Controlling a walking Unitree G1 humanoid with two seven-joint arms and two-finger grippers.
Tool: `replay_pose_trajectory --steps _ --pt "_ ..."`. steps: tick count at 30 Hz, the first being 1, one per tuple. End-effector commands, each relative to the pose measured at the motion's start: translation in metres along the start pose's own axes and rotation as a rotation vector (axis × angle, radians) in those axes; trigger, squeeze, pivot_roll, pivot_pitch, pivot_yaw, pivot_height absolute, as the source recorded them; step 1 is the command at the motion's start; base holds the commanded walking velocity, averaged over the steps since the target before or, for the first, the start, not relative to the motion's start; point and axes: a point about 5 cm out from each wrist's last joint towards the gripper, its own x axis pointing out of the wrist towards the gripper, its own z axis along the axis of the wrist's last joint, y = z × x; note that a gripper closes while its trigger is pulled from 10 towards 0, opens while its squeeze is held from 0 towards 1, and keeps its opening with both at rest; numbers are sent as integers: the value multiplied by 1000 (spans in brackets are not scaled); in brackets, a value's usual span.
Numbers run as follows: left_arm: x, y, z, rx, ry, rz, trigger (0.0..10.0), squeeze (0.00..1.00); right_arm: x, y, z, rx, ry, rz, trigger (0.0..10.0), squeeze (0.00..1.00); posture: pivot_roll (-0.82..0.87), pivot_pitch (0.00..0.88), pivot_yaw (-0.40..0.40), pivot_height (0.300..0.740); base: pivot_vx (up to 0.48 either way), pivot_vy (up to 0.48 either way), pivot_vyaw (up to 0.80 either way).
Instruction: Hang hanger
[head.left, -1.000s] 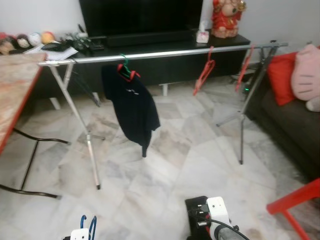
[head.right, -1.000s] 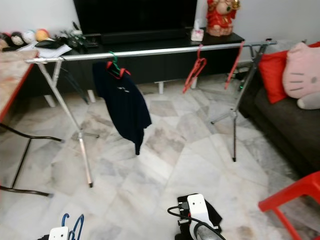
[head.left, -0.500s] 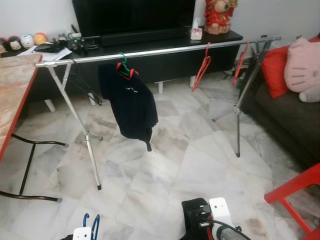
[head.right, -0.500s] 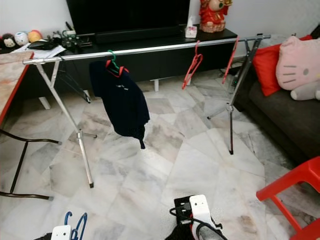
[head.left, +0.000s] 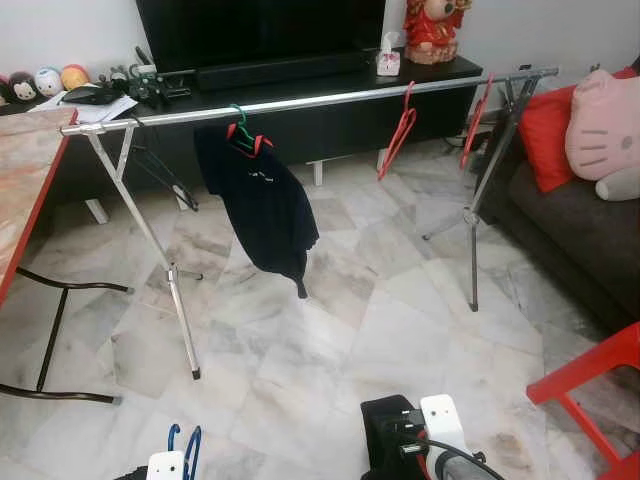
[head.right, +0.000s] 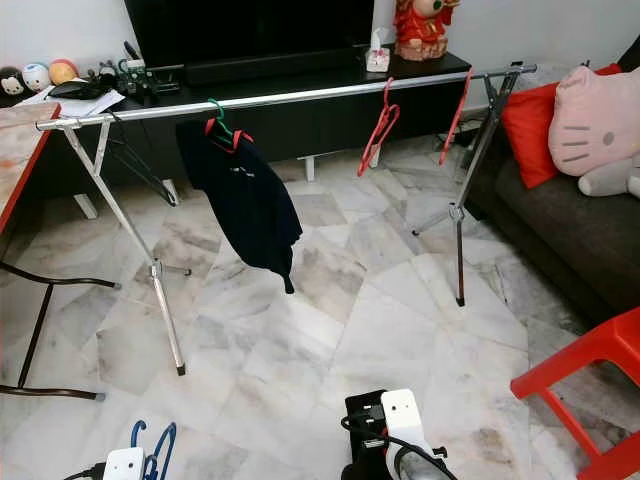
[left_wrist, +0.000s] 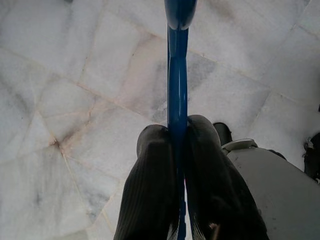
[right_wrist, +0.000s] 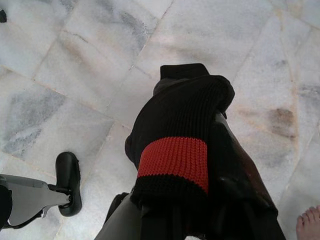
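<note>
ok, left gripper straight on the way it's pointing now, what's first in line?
Probably the marble floor. The left gripper is shut on the blue hanger and points down at the tiles, with nothing else visible between. Depth is unclear.

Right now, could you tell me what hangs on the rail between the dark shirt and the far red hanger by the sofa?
One empty red hanger hangs on the rail between the dark shirt and the far red hanger, as the left eye view shows.

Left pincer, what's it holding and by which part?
The left pincer is shut on the blue hanger, gripping a straight stretch of its bar.
</note>
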Motion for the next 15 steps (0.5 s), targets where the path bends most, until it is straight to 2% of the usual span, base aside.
replay_pose_trajectory --steps 1,3,15 --pt "-1 1 -5 11 10 -5 10000 0 0 0 3 2 -16 1 10000 0 -136 0 30 740 0 0 0" --pt "-1 1 -5 11 10 -5 10000 0 0 0 3 2 -16 1 10000 0 -136 0 30 740 0 0 0" --pt "-2 2 -6 18 12 -10 10000 0 1 4 4 -19 -23 12 10000 0 -139 0 36 740 -279 0 0"
